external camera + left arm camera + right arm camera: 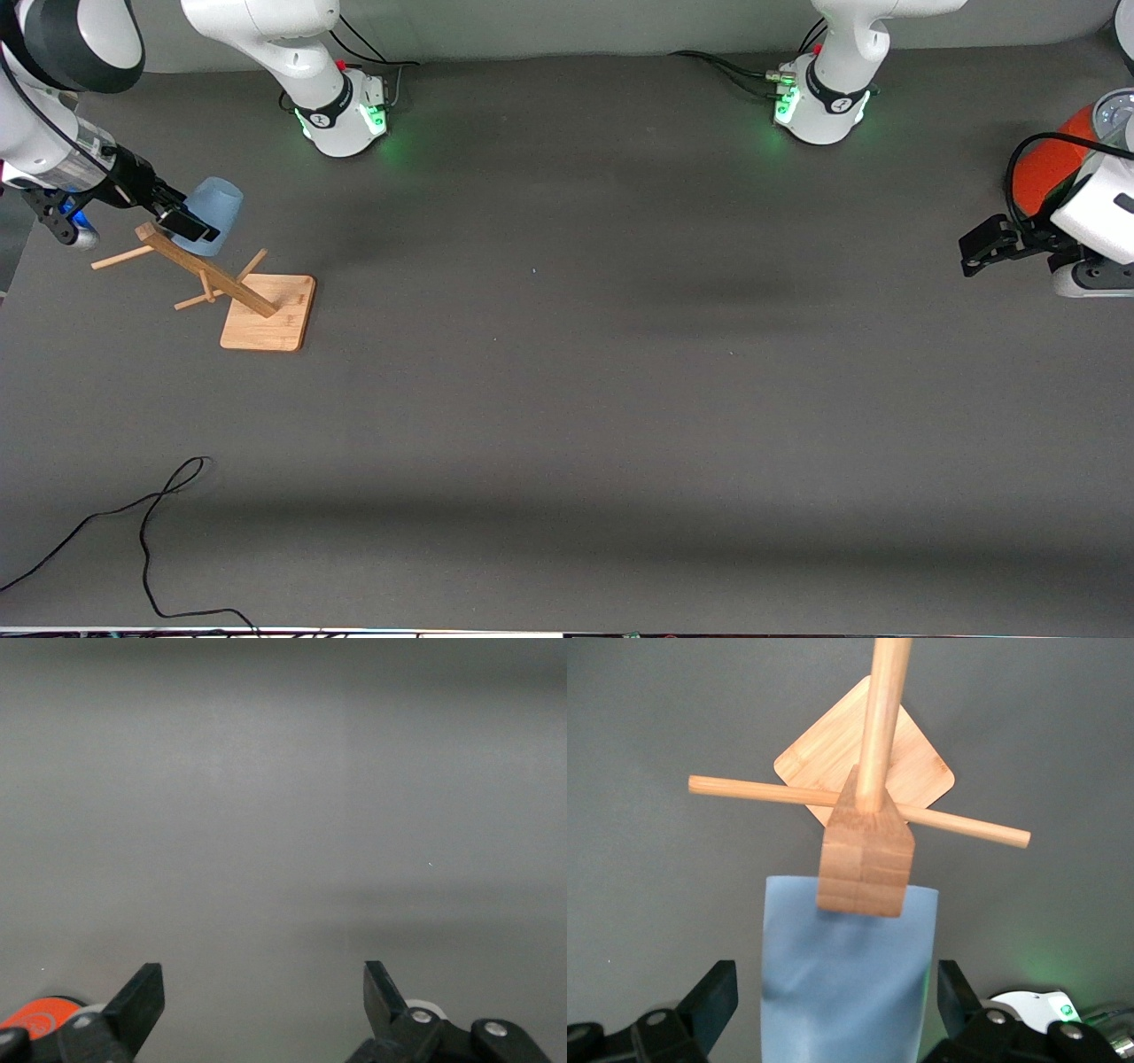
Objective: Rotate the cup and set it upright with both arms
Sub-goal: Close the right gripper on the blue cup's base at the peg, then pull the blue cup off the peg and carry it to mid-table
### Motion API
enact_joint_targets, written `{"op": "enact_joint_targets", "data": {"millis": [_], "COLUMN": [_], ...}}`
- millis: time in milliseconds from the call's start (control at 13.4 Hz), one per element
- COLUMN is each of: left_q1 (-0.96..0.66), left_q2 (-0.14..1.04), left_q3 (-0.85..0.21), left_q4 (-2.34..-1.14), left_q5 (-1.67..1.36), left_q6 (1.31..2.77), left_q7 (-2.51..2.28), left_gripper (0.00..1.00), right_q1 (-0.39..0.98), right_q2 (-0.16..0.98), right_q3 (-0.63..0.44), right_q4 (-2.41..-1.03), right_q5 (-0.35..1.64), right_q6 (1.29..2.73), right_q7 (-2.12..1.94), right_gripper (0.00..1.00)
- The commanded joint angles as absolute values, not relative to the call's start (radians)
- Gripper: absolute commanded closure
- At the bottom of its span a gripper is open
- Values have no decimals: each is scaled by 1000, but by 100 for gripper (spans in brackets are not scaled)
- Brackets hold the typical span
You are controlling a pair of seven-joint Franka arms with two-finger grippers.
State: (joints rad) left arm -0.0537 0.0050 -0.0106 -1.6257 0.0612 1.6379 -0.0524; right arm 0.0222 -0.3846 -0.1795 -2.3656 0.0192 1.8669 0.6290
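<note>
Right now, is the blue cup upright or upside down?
Upside down: the cup hangs on the wooden rack, narrow base up, wide rim down, between the right hand's open fingers.

A wooden rack (252,297) stands toward the right arm's end; an orange-red can (1050,164) toward the left arm's.

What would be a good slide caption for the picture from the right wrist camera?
Right gripper, jaws open around the light-blue cup hanging on a wooden mug stand.
</note>
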Motion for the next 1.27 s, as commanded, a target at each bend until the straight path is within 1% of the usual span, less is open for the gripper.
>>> {"op": "enact_joint_targets", "data": {"millis": [0,149,223,372,447,744,819,1042,1191], "left_q1": [-61,-58,-58,-57,-55,-54,-54,-52,-52], "left_q2": [17,15,15,15,15,15,15,14,14], "left_q3": [-5,-3,-3,-3,-3,-3,-3,-3,-3], "left_q4": [-1605,-1597,-1595,-1594,-1592,-1592,-1592,-1592,-1592], "left_q5": [52,52,52,52,52,52,52,52,52], "left_q6": [1637,1628,1626,1624,1624,1621,1620,1620,1620], "left_q7": [-66,-63,-63,-63,-61,-58,-58,-57,-57], "left_gripper": [0,0,0,0,0,0,0,0,0], "right_q1": [37,37,35,35,35,37,37,40,83], "right_q2": [-384,-377,-377,-377,-377,-382,-391,-445,-495], "right_q3": [-186,-186,-187,-186,-186,-186,-186,-173,-173], "right_q4": [-2379,-2379,-2382,-2382,-2382,-2381,-2381,-2373,-2362], "right_q5": [32,32,32,32,32,32,32,32,32], "right_q6": [1893,1896,1899,1899,1899,1896,1888,1829,1770], "right_q7": [655,657,655,655,655,657,657,704,754], "right_gripper": [0,0,6,49,59,62,65,66,66]}}
